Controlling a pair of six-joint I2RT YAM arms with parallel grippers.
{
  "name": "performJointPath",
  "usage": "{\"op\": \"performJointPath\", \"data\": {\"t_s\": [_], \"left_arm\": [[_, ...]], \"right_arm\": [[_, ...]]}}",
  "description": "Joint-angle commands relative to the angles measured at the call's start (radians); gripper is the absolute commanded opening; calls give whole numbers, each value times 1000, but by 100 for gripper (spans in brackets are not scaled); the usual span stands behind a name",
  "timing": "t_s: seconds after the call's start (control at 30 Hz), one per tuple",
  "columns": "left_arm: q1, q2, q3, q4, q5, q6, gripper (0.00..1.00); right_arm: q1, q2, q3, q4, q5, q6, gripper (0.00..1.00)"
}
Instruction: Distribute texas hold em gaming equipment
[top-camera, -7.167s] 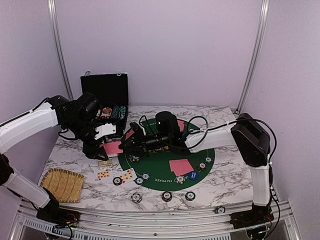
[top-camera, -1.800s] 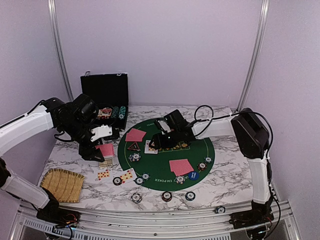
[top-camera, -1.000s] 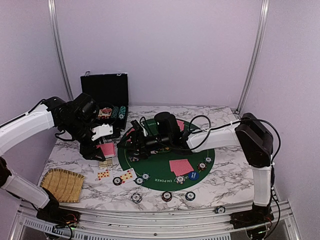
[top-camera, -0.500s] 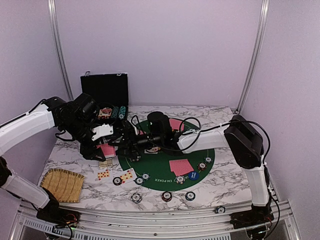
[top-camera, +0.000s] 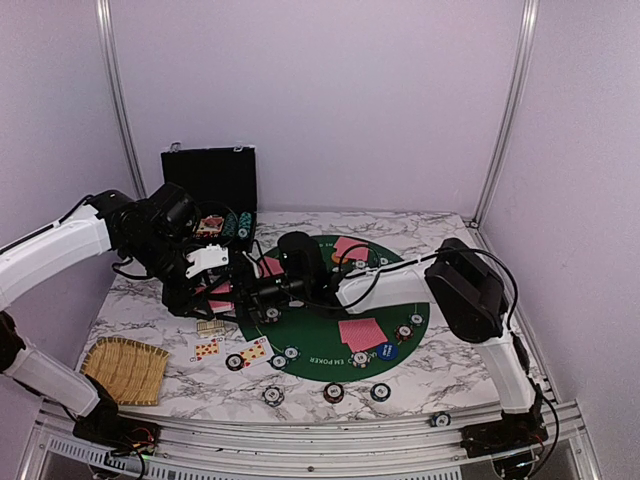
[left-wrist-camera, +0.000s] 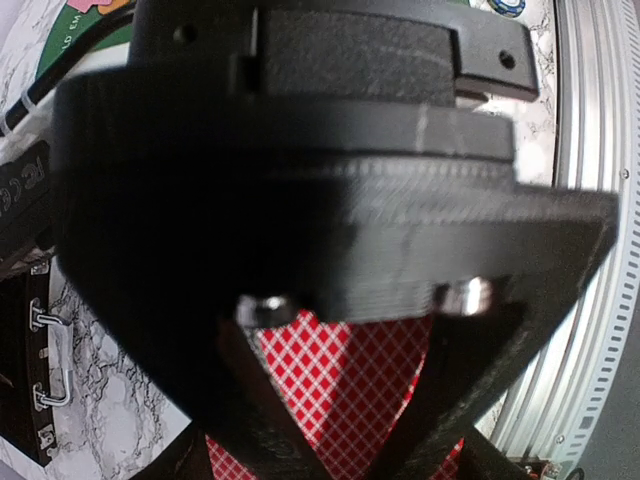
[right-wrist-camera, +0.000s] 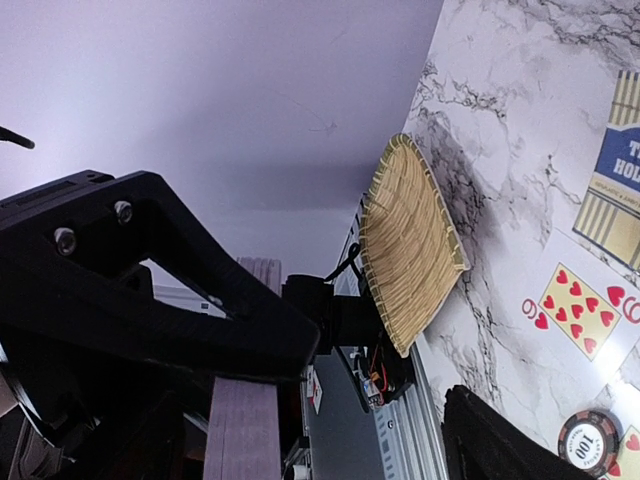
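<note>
Left gripper over the left side of the marble table, just off the rim of the green felt; pincer clenched on a red-backed card; the left wrist view shows its back as a fine red-and-white lattice, pinched between two dark fingers; one card or several, cannot tell.

Right gripper reaches across the felt to just beside the held card; jaws wide apart, released, the held card's edge between them in the right wrist view; whether it touches the card cannot be told from above.

Other equipment:
- red-backed pair face down on the felt's right half; a further red back at the felt's far edge
- face-up cards on the marble by the felt's near-left rim; a heart card among them shows red pips on white
- poker chips, small, round, dark with pale edge stripes; several sit along the felt's near rim; a chip row of three lies on the marble nearer the arm bases; a lone chip sits at the table's near edge
- blue round button on the felt, just beside the red-backed pair

Black chip case open at far left; straw mat at the near-left corner; striped card box between the held card and the heart card.
</note>
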Motion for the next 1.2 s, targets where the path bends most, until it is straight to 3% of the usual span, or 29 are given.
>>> {"op": "performJointPath", "data": {"t_s": [0.0,0.37,0.73,0.8,0.97,1.17], "left_arm": [[5,1,33,-15,21,-7,0],[5,-4,29,-15,16,-6,0],[5,-10,19,-15,12,-4,0],[5,-11,16,-15,11,-4,0],[5,-11,8,-15,8,-4,0],[5,-15,0,-15,7,-4,0]], "right_arm": [[6,31,64,27,-7,30,87],[-18,-18,-28,-56,-1,-24,83],[-55,-100,-119,-92,11,-61,73],[-57,-108,-125,-92,10,-58,69],[-62,-132,-145,-28,-11,-16,48],[-67,-172,-153,-25,-19,-7,36]]}}
